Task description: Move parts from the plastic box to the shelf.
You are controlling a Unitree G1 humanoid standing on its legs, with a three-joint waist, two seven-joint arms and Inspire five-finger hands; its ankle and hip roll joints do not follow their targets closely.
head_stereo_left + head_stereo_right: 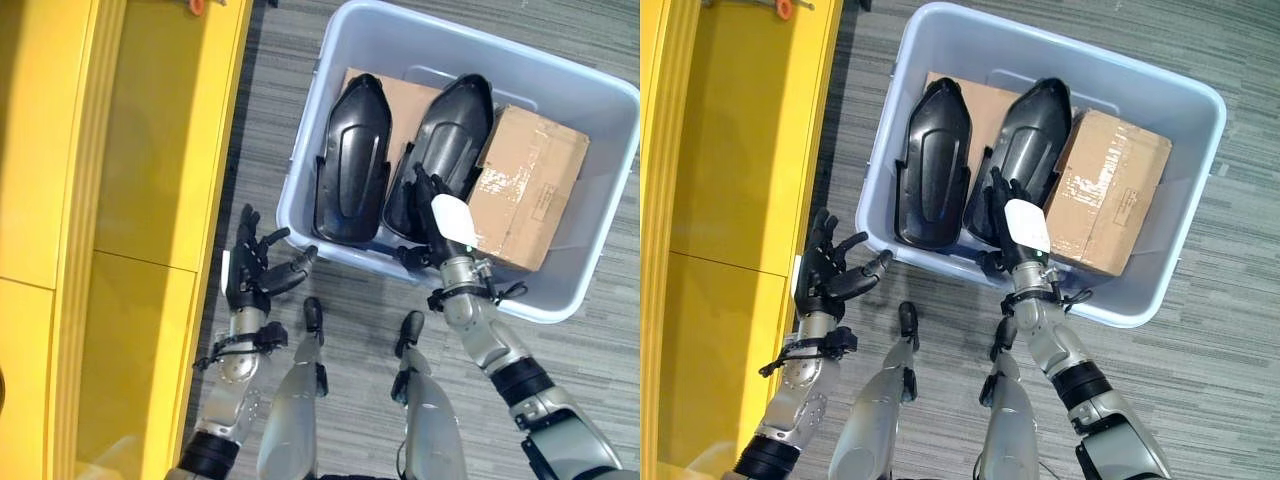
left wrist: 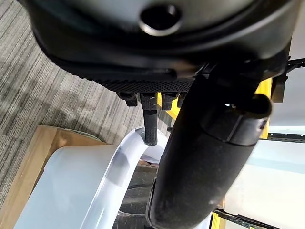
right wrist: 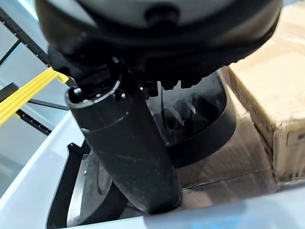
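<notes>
A pale blue plastic box [image 1: 296, 180] stands on the floor and holds two long black moulded parts side by side, one on the left [image 1: 352, 160] and one on the right [image 1: 452, 130]. My right hand [image 1: 437, 212], white cover on its back, reaches over the box's near rim. Its fingers are straight, and they lie against the near end of the right part [image 3: 200, 119]. My left hand [image 1: 254, 266] hovers open outside the box's near left corner, close to the rim [image 2: 119, 162]. The yellow shelf [image 1: 150, 150] runs along the left.
A taped cardboard box [image 1: 527, 187] fills the plastic box's right side, and flat cardboard lies under the parts. A small orange object [image 1: 196, 6] sits at the shelf's far edge. Grey striped carpet [image 1: 590, 350] surrounds the box.
</notes>
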